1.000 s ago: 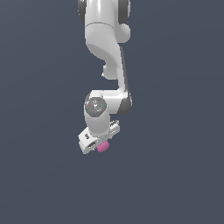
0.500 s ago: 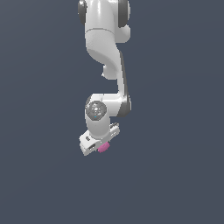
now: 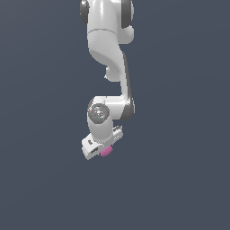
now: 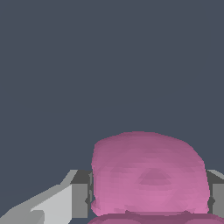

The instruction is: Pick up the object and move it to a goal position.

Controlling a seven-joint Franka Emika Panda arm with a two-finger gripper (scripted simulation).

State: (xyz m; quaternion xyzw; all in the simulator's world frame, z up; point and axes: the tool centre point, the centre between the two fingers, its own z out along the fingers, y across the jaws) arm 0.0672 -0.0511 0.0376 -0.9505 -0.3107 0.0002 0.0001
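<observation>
- The arm (image 3: 110, 54) sits a little lower and further toward the exterior view's right than it did a second ago; the shift is small — a slow carry, not a sweep.
- The gripper (image 3: 104, 149) is pinching the pink chunk (image 3: 106, 152), which peeks out from under the white hand in the exterior view, just as it did in both earlier pictures.
- In the wrist view the chunk (image 4: 148, 175) fills the space between the two fingers (image 4: 81, 194), with a grey pad touching each of its sides — the hold looks square and steady.
- Since the chunk has travelled with the hand and not slipped, I judge the pick-up done and the move to the goal under way.
- No goal marker shows in either view, so how far remains cannot be told.
- The background is a flat dark grey-blue; no surface edge or shadow shows whether the chunk is lifted clear.
- No brand, label or writing can be read anywhere; only a small round mark with green and red specks sits on the wrist joint (image 3: 98, 113).
</observation>
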